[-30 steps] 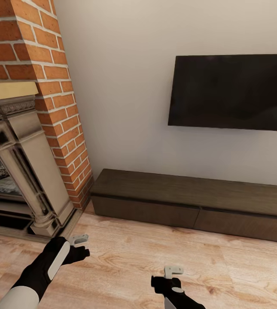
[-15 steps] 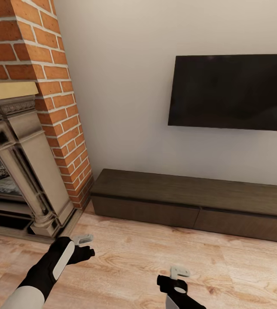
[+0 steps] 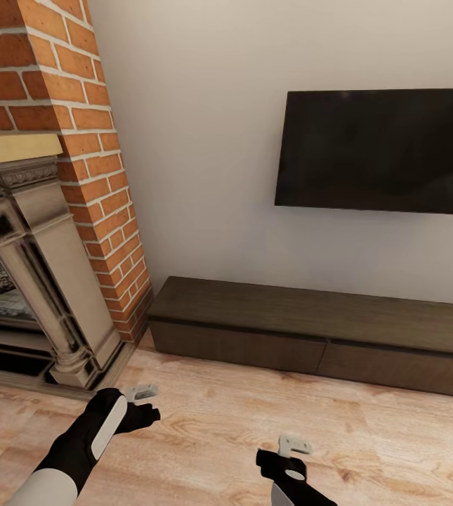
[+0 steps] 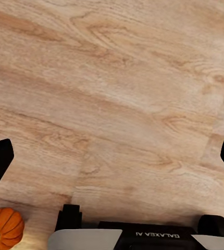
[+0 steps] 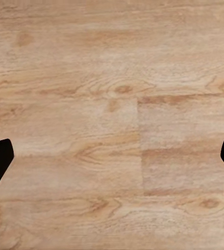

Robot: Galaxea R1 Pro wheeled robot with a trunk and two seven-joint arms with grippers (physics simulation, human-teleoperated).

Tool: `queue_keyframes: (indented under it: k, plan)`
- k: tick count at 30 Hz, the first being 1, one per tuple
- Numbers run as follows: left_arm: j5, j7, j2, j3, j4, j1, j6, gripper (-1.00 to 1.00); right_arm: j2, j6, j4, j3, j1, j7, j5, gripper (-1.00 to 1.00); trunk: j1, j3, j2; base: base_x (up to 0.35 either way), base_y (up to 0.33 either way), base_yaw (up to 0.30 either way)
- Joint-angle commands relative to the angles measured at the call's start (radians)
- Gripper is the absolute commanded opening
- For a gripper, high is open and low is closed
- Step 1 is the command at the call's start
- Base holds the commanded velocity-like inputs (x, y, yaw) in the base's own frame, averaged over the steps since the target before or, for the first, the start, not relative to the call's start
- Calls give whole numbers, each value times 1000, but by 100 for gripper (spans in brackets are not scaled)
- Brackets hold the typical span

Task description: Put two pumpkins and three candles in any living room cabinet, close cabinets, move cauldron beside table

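Ribbed orange pumpkin [image 4: 4, 228] on grainy plank floor [image 4: 117, 104] beneath the left end effector [image 4: 112, 156], both end effectors spread empty

Pumpkin [image 4: 4, 228] cut by left wrist frame corner. Cabinet [image 3: 310, 325] and TV [image 3: 381, 149] run off head view's right edge. Fireplace [image 3: 22, 281] cropped at left. Right end effector [image 3: 293, 445] fingertips spread at right wrist frame's edges.

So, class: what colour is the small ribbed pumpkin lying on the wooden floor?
Orange, with a brownish stem; the pumpkin shows best in the left wrist view.
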Motion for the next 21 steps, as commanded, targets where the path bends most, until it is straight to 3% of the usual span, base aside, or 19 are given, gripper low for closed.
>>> queue_keyframes:
  k: [1,4,7,8,10,12,13,16,19,21]
  plan:
    - [10,8,0,-4,-1,0,3,100,0,-13,1,7,-1,12,-12,100,0,-1,-1,0,0,0]
    - [12,7,-1,-4,-3,0,5,100,-14,-30,2,-26,-1,110,-32,100,0,-1,-1,0,0,0]
    - [15,4,-1,-4,-3,0,6,100,-89,-26,3,-128,-1,342,-131,100,0,-1,-1,0,0,0]
    - [15,4,-1,-4,-3,0,6,100,-106,-22,3,-143,-1,388,-150,100,0,-1,-1,0,0,0]
    - [17,3,-2,-4,-4,0,7,100,-165,20,4,-193,-1,555,-226,100,0,-1,-1,0,0,0]
    - [17,-3,-3,-4,-5,0,8,100,-205,81,4,-223,-1,668,-294,100,0,-1,-1,0,0,0]
    - [17,-4,-3,-4,-6,0,8,100,-211,94,4,-229,-1,684,-311,100,0,-1,-1,0,0,0]
    - [19,-11,-4,-4,-18,3,11,100,-228,127,4,-267,-1,733,-428,100,4,-4,-8,0,0,0]
    - [20,-25,-4,-2,-21,4,38,100,-229,87,2,-277,-1,736,-465,100,15,-14,-29,0,0,0]
    - [20,-69,-4,0,-23,4,68,100,-230,11,-3,-278,-1,740,-474,100,23,-20,-43,0,0,0]
